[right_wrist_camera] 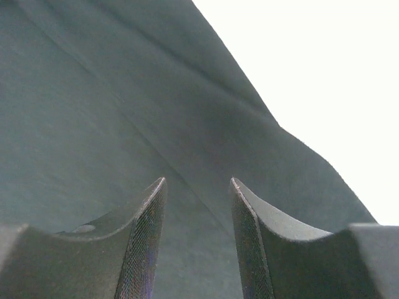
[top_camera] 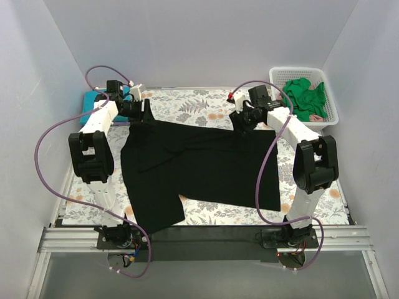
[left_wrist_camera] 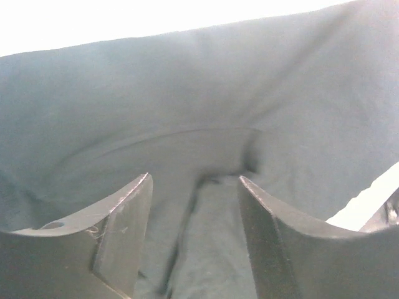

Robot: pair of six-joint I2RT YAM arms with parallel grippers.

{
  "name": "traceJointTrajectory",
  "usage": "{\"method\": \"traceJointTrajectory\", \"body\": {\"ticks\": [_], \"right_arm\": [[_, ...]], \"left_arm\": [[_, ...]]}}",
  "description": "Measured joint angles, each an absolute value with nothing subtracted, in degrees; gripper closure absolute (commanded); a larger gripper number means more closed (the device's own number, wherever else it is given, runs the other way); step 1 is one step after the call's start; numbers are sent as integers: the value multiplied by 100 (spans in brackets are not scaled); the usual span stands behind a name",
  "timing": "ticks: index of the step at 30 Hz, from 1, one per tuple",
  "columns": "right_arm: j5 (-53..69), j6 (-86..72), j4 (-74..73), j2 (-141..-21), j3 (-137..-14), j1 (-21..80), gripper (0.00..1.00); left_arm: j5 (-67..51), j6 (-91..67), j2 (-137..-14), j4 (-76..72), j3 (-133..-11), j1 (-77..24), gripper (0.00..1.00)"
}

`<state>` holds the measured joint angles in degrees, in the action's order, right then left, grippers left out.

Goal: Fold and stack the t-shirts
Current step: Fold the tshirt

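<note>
arms: 2, white with black joints, a purple cable looped along each.
black t-shirt (top_camera: 206,165): 1, large, soft matte cloth. It lies spread across the middle of the table (top_camera: 199,106), mostly flat, with a few diagonal creases. The near-left part hangs down toward the table's near edge.
left fingers (left_wrist_camera: 121,218): 2, dark, curved tips. They sit at the shirt's far-left corner. They are apart with a clear gap, a ridge of black cloth runs into that gap, and they are not pressed together.
right fingers (right_wrist_camera: 140,230): 2, dark, with mesh-textured inner faces. They sit at the shirt's far-right edge. They are apart, and smooth black cloth fills the view past the tips. Whether they touch the cloth, can't tell.
teal t-shirt (top_camera: 90,101): 1, at the far-left corner of the table, partly hidden behind the left arm.
green t-shirts (top_camera: 305,94): a crumpled heap in the basket; count can't tell.
basket (top_camera: 298,70): 1, white plastic lattice, rectangular, at the far-right corner beside the right arm.
table cover: 1, pale with a fern and flower print. It shows around the black shirt on all sides.
</note>
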<state>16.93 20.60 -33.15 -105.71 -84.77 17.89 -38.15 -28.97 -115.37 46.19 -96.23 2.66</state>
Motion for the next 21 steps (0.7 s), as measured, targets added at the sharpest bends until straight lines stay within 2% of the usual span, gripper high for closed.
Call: {"method": "traceJointTrajectory", "body": {"ticks": [6,21], "right_arm": [[1953,1916,-3356,-10471,-8726,1918,48],[1855,1933,-3564,-10440,-8248,1806,48]], "left_arm": [[-4327,-2357,-11257,5111,-9677,-54,36],[-3968,-1675,-11513,5572,-9172,-707,40]]}}
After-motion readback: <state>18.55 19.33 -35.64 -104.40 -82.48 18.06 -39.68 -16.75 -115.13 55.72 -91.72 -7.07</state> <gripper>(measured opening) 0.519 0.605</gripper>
